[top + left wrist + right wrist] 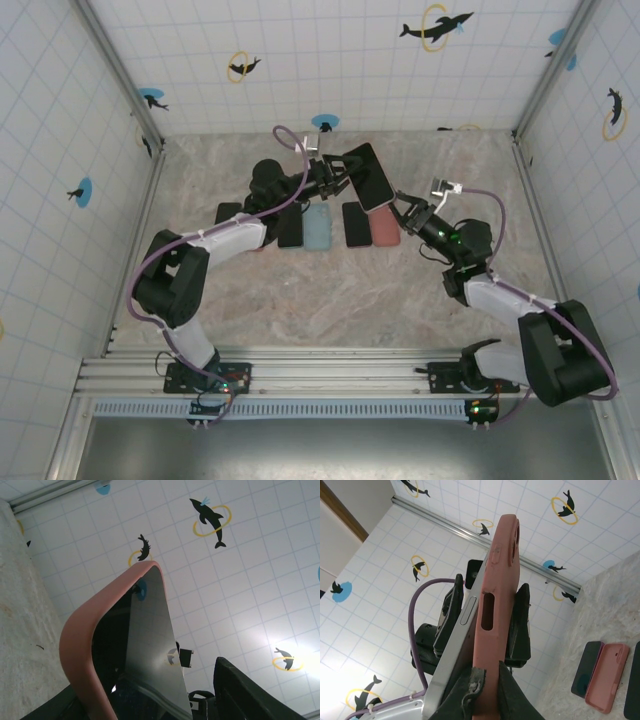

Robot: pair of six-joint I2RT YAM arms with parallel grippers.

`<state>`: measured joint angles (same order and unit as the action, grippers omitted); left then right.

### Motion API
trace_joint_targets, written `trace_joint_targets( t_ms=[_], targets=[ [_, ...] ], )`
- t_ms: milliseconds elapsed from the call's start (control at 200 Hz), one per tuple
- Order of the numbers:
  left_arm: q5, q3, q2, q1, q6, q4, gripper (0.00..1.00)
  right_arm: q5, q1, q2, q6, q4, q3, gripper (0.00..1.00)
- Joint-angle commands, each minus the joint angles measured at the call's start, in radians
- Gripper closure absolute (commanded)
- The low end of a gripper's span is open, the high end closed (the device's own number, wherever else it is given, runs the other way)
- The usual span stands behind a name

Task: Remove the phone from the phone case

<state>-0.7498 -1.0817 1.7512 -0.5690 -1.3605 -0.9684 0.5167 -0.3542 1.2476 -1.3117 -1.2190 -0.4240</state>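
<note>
- While both arms meet in mid-air over the far middle of the counter (330, 300), the phone (366, 172) and its pink phone case (496, 605) hang between them, clear of the surface.
- Noted for the right hand (487, 692): clenched on the lower end of the phone case, fingertips pinching the pink shell from both sides.
- Noted for the left hand (338, 172): released. The left wrist view shows one dark finger (240, 690) standing apart from the phone's edge, with tiled wall visible in the gap.
- From the right wrist view, the left hand's two fingers flank the phone and case, one on each side. Contact there cannot be told.
- Phone is partly out. Its silver side rail lies beside the case wall rather than inside it, and its side button sits offset from the case's cutout.
- Left wrist view: a dark gap runs between the pink rim and the glass along one long edge. The two meet at the top corner.
- Lying flat on the counter below, in a row: light blue case (316, 228), black phone (354, 224), spare pink case (384, 235).
</note>
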Motion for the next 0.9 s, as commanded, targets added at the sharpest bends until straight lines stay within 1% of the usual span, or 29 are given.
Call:
trace_joint_targets(
  t_ms=[0,105,205,325,445,530,626,746,896],
  targets=[
    [-0.012,-0.038,0.000,-0.005,0.026,0.002,0.46,-0.024,-0.008,0.011,-0.026,-0.128,0.003,0.89],
    [-0.012,-0.050,0.002,-0.006,0.023,0.002,0.52,-0.004,-0.011,0.018,-0.017,-0.107,-0.001,0.89],
    [-0.013,-0.057,0.001,-0.005,0.020,0.001,0.55,0.017,-0.013,0.016,0.007,-0.058,-0.009,0.88],
    [-0.017,-0.064,0.006,-0.005,0.011,-0.004,0.62,0.035,-0.018,0.016,0.040,-0.008,-0.025,0.87],
    [-0.022,-0.075,0.014,-0.005,0.000,-0.011,0.70,0.048,-0.017,0.029,0.040,-0.007,-0.036,0.86],
    [-0.024,-0.076,0.017,-0.005,-0.006,-0.016,0.79,0.045,-0.019,0.034,0.038,-0.009,-0.042,0.84],
    [-0.023,-0.076,0.021,-0.006,-0.013,-0.021,0.85,0.053,-0.020,0.045,0.031,-0.015,-0.051,0.81],
    [-0.023,-0.078,0.025,-0.006,-0.017,-0.024,0.89,0.060,-0.023,0.060,0.025,-0.024,-0.064,0.80],
    [-0.021,-0.078,0.030,-0.009,-0.020,-0.029,0.91,0.063,-0.028,0.089,0.008,-0.054,-0.084,0.79]
  ],
)
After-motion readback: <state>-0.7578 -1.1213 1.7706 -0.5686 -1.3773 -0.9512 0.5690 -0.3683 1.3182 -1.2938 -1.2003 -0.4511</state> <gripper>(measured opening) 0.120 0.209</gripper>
